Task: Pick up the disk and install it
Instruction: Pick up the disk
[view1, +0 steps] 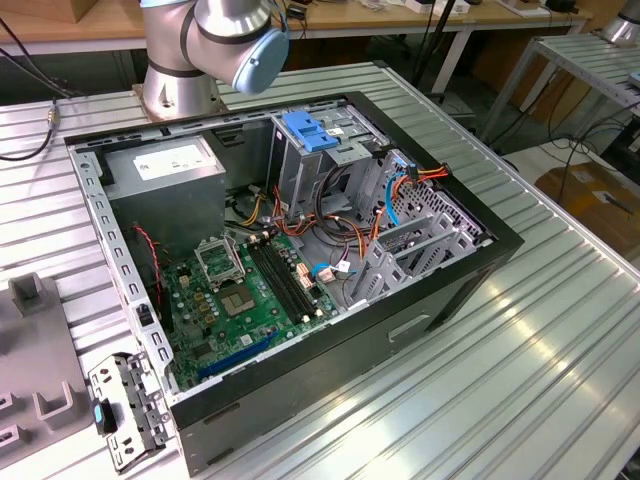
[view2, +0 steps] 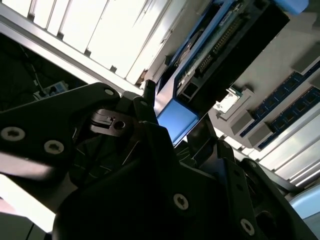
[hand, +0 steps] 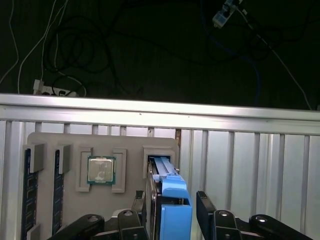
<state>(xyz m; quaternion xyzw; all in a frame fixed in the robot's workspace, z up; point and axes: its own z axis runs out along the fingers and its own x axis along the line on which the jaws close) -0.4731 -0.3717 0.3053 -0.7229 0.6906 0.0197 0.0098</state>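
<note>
The disk (hand: 170, 212), a dark drive in a bright blue carrier, stands on edge in a slot of a grey holder plate (hand: 55, 142) in the first wrist view. My gripper (hand: 172, 202) straddles it. One black finger (hand: 145, 200) sits close against one side, and the other finger (hand: 206, 207) stands a small gap off the blue frame. In the second wrist view the disk (view2: 235, 40) and its blue end (view2: 175, 120) lie between the same black fingers. The gripper looks open around the disk.
The holder plate also carries a processor chip (hand: 101, 169) and memory sticks (hand: 30, 190). In the exterior view, the open computer case (view1: 480, 250) lies on the ribbed metal table, with a grey drive cage and its blue handle (view1: 308, 130) inside. The arm's base (view1: 180, 70) stands behind it.
</note>
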